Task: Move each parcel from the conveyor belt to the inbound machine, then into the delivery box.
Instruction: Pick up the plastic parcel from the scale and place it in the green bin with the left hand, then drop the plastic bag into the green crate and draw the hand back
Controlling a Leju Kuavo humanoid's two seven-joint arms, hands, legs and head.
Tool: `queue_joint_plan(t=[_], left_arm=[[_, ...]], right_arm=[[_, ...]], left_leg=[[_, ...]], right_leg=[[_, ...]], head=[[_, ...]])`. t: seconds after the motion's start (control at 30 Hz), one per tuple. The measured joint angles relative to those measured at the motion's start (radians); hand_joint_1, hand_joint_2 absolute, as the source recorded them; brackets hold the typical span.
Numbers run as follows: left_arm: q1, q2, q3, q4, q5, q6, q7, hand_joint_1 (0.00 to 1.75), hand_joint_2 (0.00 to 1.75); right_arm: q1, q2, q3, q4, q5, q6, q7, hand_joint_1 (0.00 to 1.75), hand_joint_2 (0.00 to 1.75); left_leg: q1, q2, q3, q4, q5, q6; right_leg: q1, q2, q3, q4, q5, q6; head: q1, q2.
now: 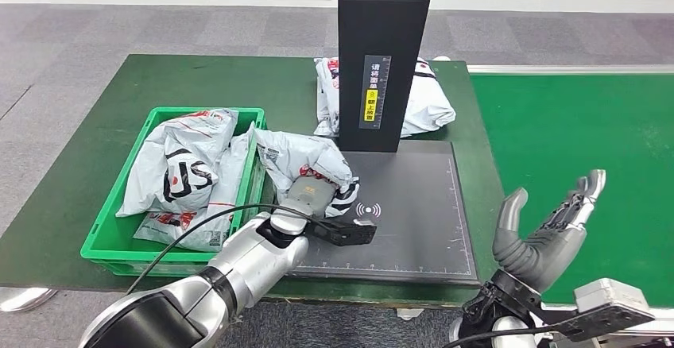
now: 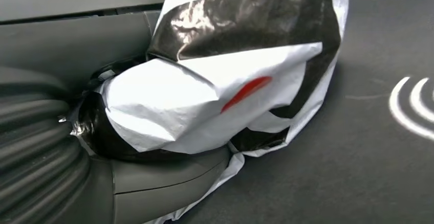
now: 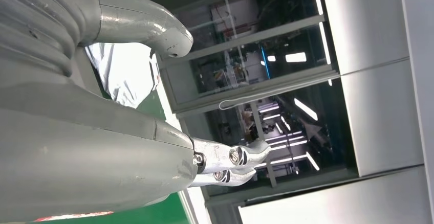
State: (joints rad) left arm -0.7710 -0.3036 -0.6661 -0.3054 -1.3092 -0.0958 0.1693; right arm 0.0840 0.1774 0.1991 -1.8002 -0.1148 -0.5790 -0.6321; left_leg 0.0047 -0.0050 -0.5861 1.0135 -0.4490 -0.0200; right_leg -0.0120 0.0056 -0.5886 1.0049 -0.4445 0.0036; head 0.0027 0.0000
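1. On the far left corner of the dark scanner pad (image 1: 413,229) lies a crumpled white parcel (image 1: 306,164) with black and red print, its upper end leaning against the wall of the green crate (image 1: 107,233).
2. The left robot hand (image 1: 311,199) is clamped on the parcel's lower end; in the left wrist view the grey thumb (image 2: 164,180) sits under the wrinkled white and black plastic (image 2: 215,91), pressed against it.
3. A white signal mark (image 1: 367,210) is printed on the pad just beside the held parcel.
4. The crate stands on the green worktop (image 1: 95,117) to the left of the pad and holds several more white parcels (image 1: 179,165) heaped together.
5. A tall black column (image 1: 381,54) rises from the far edge of the pad, with a white and yellow label (image 1: 375,92) on its front.
6. Another white parcel (image 1: 429,102) lies on the worktop behind the column, showing on both of its sides.
7. The right robot hand (image 1: 544,233) hovers with fingers spread apart and holding nothing, raised over the near edge of the green conveyor belt (image 1: 580,125), well apart from the pad's parcel.
8. The right wrist view looks past that robot hand's thumb (image 3: 148,24) at glass panels.
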Motion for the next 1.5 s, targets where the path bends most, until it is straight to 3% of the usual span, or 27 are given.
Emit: queue_joint_plan(t=[0.13, 0.23, 0.3, 0.4, 0.47, 0.6, 0.73, 1.17, 1.23, 1.3, 1.43, 1.47, 1.5], left_arm=[[0.000, 0.009, -0.008, 0.001, -0.024, 0.019, 0.025, 1.75, 1.75], [0.005, 0.018, -0.008, -0.002, -0.021, 0.146, 0.036, 1.75, 1.75], [0.031, 0.033, 0.010, -0.046, 0.016, 0.336, -0.014, 1.75, 1.75], [0.099, 0.074, 0.109, -0.275, 0.089, 0.712, -0.139, 1.75, 1.75], [0.131, 0.098, 0.186, -0.460, 0.122, 0.836, -0.173, 1.75, 1.75], [0.218, 0.126, 0.332, -0.751, 0.203, 0.815, -0.313, 1.75, 1.75], [0.299, 0.107, 0.485, -0.952, 0.245, 0.806, -0.483, 1.75, 1.75], [0.365, 0.039, 0.720, -1.195, 0.211, 0.801, -0.591, 1.75, 1.75], [0.359, 0.035, 0.754, -1.203, 0.147, 0.793, -0.525, 1.75, 1.75], [0.335, 0.048, 0.771, -1.170, 0.069, 0.753, -0.378, 1.75, 1.75], [0.225, 0.108, 0.771, -0.949, -0.081, 0.554, -0.076, 1.72, 1.75], [0.194, 0.120, 0.768, -0.875, -0.106, 0.511, -0.030, 1.68, 1.75], [0.164, 0.129, 0.765, -0.798, -0.125, 0.469, 0.012, 1.46, 1.75]], right_arm=[[0.002, 0.000, 0.000, 0.000, -0.002, 0.008, 0.001, 0.00, 1.75], [0.006, 0.000, 0.000, 0.000, -0.002, 0.012, 0.011, 0.00, 1.75], [0.013, 0.000, -0.003, 0.000, 0.003, 0.020, 0.044, 0.00, 1.75], [0.027, -0.002, -0.019, 0.000, 0.016, 0.042, 0.088, 0.00, 1.75], [0.039, -0.002, -0.029, 0.000, 0.024, 0.057, 0.096, 0.00, 1.75], [0.073, -0.004, -0.034, 0.000, 0.029, 0.073, 0.098, 0.00, 1.75], [0.079, -0.005, -0.034, 0.001, 0.027, 0.074, 0.091, 0.00, 1.75], [0.084, -0.015, -0.034, 0.007, 0.014, 0.060, 0.087, 0.00, 1.75], [0.085, -0.018, -0.034, 0.014, 0.010, 0.055, 0.085, 0.00, 1.75], [0.085, -0.022, -0.034, 0.018, 0.004, 0.041, 0.081, 0.00, 1.75], [0.078, -0.030, -0.034, 0.026, -0.007, 0.017, 0.072, 0.00, 1.75], [0.074, -0.032, -0.034, 0.029, -0.008, 0.017, 0.072, 0.00, 1.75], [0.070, -0.033, -0.034, 0.033, -0.008, 0.018, 0.072, 0.00, 1.75]], left_leg=[[0.000, 0.000, 0.001, 0.000, 0.000, 0.000], [0.000, 0.000, 0.002, 0.000, 0.000, -0.001], [0.000, 0.000, 0.001, 0.000, 0.002, -0.001], [0.001, 0.000, -0.006, 0.000, 0.005, -0.001], [0.001, 0.000, -0.008, 0.000, 0.005, -0.002], [0.001, 0.001, -0.009, -0.001, 0.003, -0.003], [0.001, 0.001, -0.011, -0.001, 0.003, -0.003], [0.001, 0.000, -0.011, -0.001, 0.002, -0.003], [0.001, 0.000, -0.011, -0.001, 0.002, -0.003], [0.001, 0.000, -0.011, -0.001, 0.002, -0.003], [0.001, -0.002, -0.011, -0.001, 0.004, -0.004], [0.002, -0.001, -0.011, -0.001, 0.004, -0.004], [0.002, -0.001, -0.011, -0.001, 0.005, -0.004]], right_leg=[[0.000, 0.000, 0.001, 0.000, 0.000, 0.000], [0.000, 0.000, 0.001, 0.000, 0.000, -0.001], [0.000, 0.000, -0.001, 0.000, 0.001, -0.001], [0.001, 0.000, -0.008, 0.001, 0.002, -0.002], [0.001, 0.000, -0.010, 0.001, 0.003, -0.002], [0.001, 0.002, -0.012, 0.001, 0.001, -0.003], [0.001, 0.001, -0.013, 0.001, 0.000, -0.003], [0.001, 0.000, -0.013, 0.001, 0.000, -0.003], [0.001, 0.000, -0.013, 0.001, 0.000, -0.003], [0.001, -0.001, -0.014, 0.001, 0.000, -0.004], [0.002, -0.002, -0.013, 0.002, 0.000, -0.004], [0.002, -0.001, -0.013, 0.002, 0.001, -0.005], [0.002, -0.001, -0.014, 0.002, 0.001, -0.005]], head=[[0.000, 0.000], [0.000, 0.000], [0.000, 0.000], [0.000, 0.000], [0.000, 0.000], [0.000, 0.000], [0.000, 0.000], [0.000, 0.000], [0.000, 0.000], [0.000, 0.000], [0.000, 0.000], [0.000, 0.000], [0.000, 0.000]])
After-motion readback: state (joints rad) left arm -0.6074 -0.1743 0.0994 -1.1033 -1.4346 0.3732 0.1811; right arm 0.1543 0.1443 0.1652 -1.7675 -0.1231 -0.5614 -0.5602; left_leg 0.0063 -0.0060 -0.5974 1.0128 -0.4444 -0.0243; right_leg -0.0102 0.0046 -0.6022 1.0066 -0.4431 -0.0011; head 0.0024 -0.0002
